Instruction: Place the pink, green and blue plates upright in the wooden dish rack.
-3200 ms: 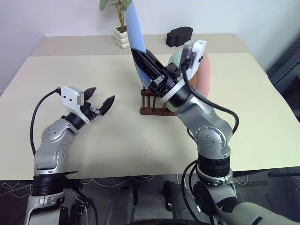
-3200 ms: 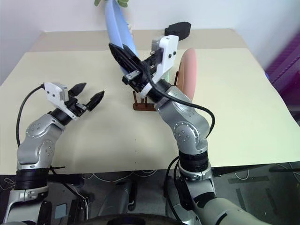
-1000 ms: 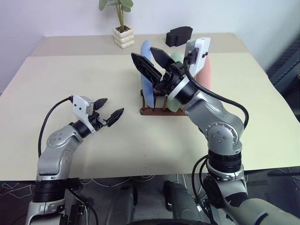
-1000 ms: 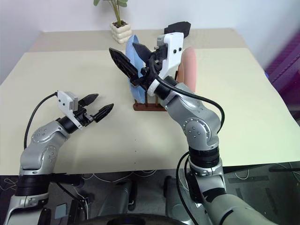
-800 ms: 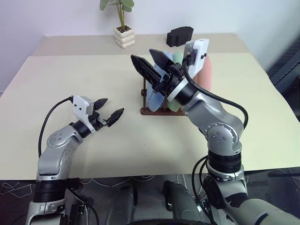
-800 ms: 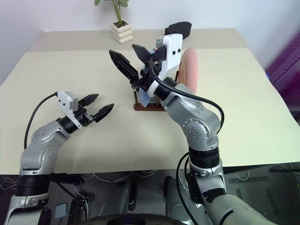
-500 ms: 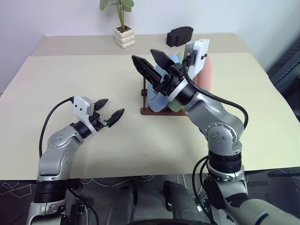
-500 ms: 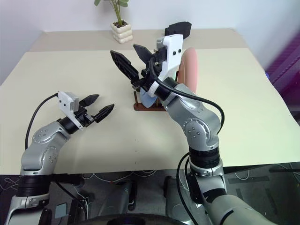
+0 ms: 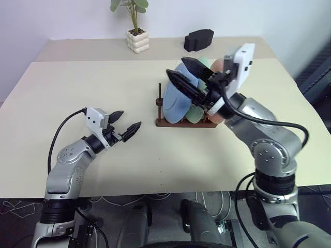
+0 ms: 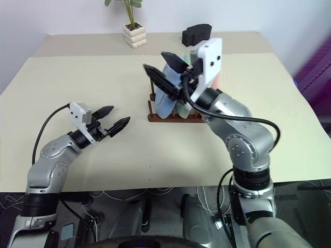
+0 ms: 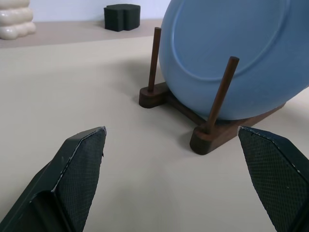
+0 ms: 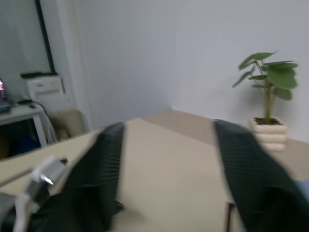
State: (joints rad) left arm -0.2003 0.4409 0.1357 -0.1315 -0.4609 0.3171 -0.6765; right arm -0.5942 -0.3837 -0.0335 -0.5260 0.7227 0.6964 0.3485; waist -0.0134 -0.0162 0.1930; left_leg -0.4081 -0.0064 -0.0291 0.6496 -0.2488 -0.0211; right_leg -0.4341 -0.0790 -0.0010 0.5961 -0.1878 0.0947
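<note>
1. Plates first: three of them, all standing on edge in the wooden dish rack (image 9: 183, 122). The blue plate (image 9: 176, 98) is at the rack's left end, leaning between its pegs, the green plate (image 9: 195, 111) is right behind it, and the pink plate (image 9: 220, 65) is at the far end, mostly hidden by my right arm.
2. One rack, sitting mid-table (image 9: 103, 88).
3. My right gripper (image 9: 187, 77) hangs in front of the blue plate's upper part with its fingers spread, holding nothing.
4. My left gripper (image 9: 125, 126) is low over the table, well to the left of the rack, jaws spread wide and empty, pointing at the rack's end.
5. Other stuff: one potted plant (image 9: 135, 31) in a white pot and one black block (image 9: 198, 39), both on the back table, well clear of the rack.
</note>
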